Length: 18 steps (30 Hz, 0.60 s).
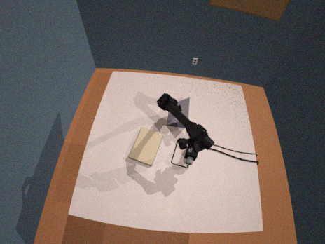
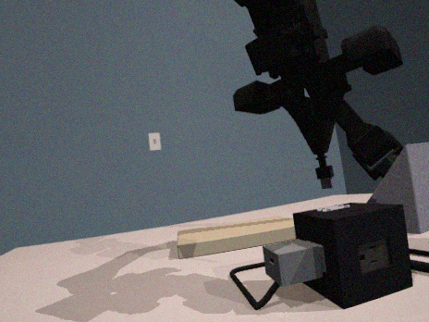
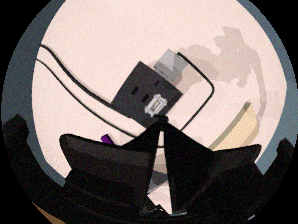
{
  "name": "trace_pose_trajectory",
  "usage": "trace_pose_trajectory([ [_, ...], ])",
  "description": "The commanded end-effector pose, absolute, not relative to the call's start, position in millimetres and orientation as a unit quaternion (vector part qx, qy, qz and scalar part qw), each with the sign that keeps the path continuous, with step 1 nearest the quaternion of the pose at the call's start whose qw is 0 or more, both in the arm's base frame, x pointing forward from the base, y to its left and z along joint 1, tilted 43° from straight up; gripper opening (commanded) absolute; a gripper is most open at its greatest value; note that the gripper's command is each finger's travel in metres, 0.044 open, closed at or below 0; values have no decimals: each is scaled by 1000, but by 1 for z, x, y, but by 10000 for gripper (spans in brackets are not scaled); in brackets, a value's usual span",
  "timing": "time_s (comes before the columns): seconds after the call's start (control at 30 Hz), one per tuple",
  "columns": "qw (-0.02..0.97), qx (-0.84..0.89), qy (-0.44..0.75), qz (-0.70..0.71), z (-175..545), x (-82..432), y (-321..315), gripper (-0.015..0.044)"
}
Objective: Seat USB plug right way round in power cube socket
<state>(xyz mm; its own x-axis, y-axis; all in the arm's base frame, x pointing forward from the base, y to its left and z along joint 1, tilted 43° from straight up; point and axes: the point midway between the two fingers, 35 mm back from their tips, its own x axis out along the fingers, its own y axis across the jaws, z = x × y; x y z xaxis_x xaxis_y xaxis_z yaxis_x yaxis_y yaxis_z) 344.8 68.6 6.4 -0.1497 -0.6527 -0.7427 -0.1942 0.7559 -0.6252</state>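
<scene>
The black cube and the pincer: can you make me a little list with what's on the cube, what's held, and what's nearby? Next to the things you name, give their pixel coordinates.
cube: black power cube (image 2: 324, 250) (image 3: 135, 95), on the white mat
cube top: light-coloured socket (image 2: 334, 207) (image 3: 156, 105)
cube side: grey block (image 2: 293, 263) (image 3: 170, 64) (image 1: 190, 160)
pincer (image 2: 324, 154) (image 3: 161, 125): shut on the USB plug (image 2: 324, 173) (image 3: 160, 119)
plug: above the cube, out of the socket
nearby: yellowish block (image 1: 146, 146) (image 2: 236, 238) (image 3: 240, 131)

USB plug (image 2: 324, 173) (image 3: 161, 119): black, upright | above black power cube (image 1: 191, 153) (image 2: 349, 254) (image 3: 142, 92)

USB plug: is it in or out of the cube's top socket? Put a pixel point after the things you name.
Out: the plug (image 2: 326, 183) hangs from the gripper's (image 2: 322, 154) fingertips, visibly above the black cube (image 2: 319, 250).
</scene>
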Motion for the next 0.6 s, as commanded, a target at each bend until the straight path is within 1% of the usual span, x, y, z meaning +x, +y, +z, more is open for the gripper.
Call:
trace_pose_trajectory([
  [0.0,568,-319,742,-157,6,345,68,0],
  [0.57,484,-437,758,11,6,345,68,0],
])
